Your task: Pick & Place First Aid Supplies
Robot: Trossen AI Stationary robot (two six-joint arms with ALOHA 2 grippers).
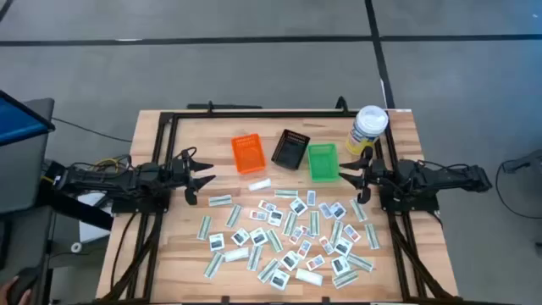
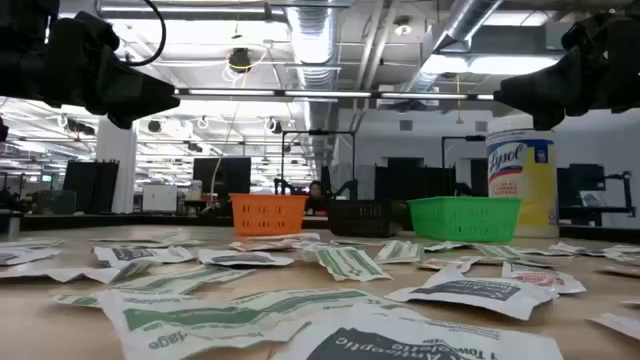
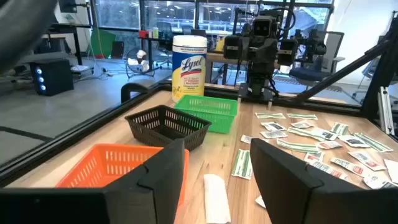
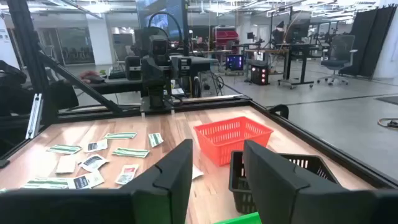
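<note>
The first aid supplies [image 1: 292, 233] are many small flat packets, white squarish ones and pale-green strips, lying scattered flat on the near half of the wooden table [image 1: 169, 254]. One white packet [image 3: 215, 196] lies apart near the orange bin, just ahead of my left gripper. My left gripper [image 1: 201, 176] hovers level at the table's left side, open and empty. My right gripper [image 1: 349, 176] hovers level at the right side, facing it, open and empty. In the wrist views each gripper's fingers [image 3: 165, 177] [image 4: 177, 174] stand apart with nothing between them.
An orange bin [image 1: 248, 154], a black bin [image 1: 291, 149] and a green bin [image 1: 322, 161] stand in a row at the table's far middle. A yellow canister with a white lid [image 1: 368, 129] stands at the far right. A dark frame [image 1: 254, 113] borders the table.
</note>
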